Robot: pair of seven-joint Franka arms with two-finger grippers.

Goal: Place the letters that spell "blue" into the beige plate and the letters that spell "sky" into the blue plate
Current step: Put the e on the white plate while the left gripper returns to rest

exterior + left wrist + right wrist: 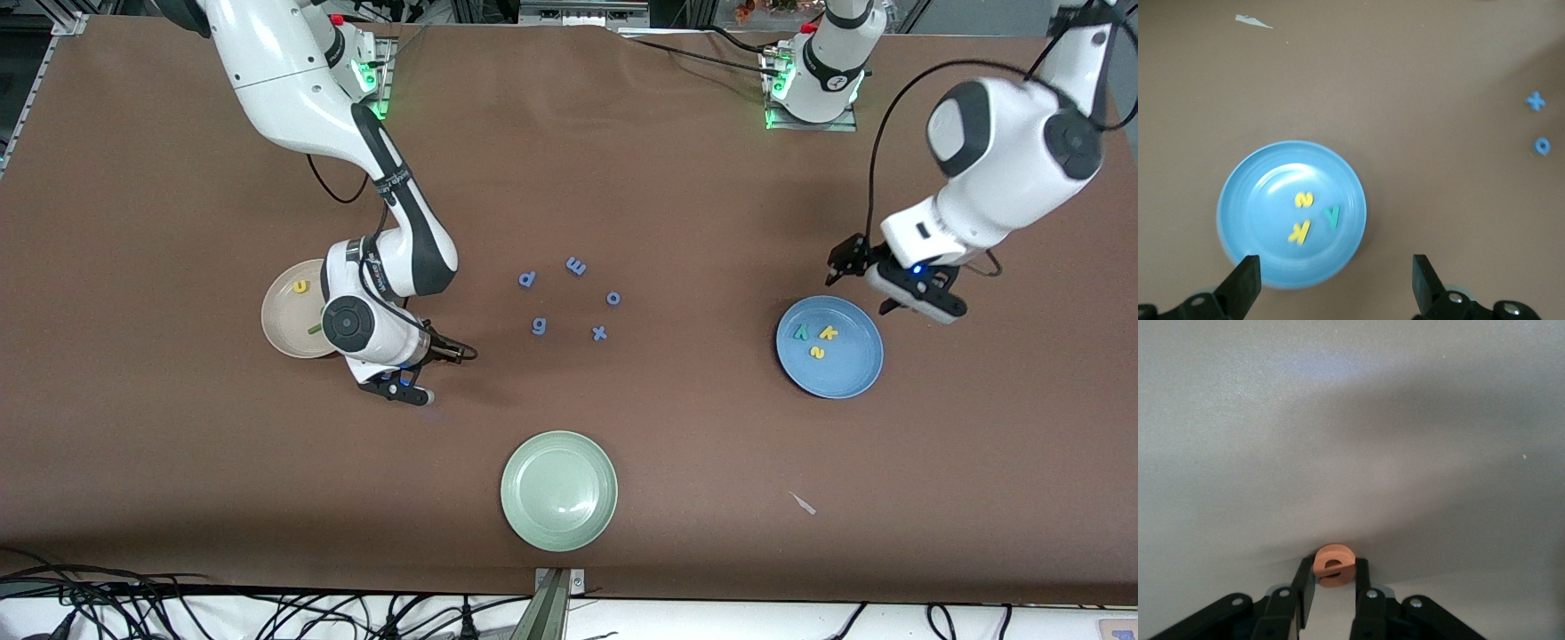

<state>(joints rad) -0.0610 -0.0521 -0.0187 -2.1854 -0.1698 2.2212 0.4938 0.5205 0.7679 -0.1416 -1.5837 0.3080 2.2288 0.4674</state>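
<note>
Right gripper [1331, 577] pinched the orange e [1333, 565] low at the tabletop beside the beige plate [283, 331], left gripper [1335, 280] spread wide over the blue plate's [1251, 220] rim, yellow s [1303, 199], yellow k [1299, 231], teal y [1331, 215] lay inside it.

The front camera sits high up and looks down on the whole brown counter [178, 444], facing both robots. The left wrist camera looks down from well above the blue plate [1291, 213] with its three letters; the front view shows that plate [829, 347] too, and the same small blue x [1535, 101] and o [1541, 145]. The right wrist camera is very low and close, seeing the orange e [1333, 565] between its claw's fingers [1303, 583].
</note>
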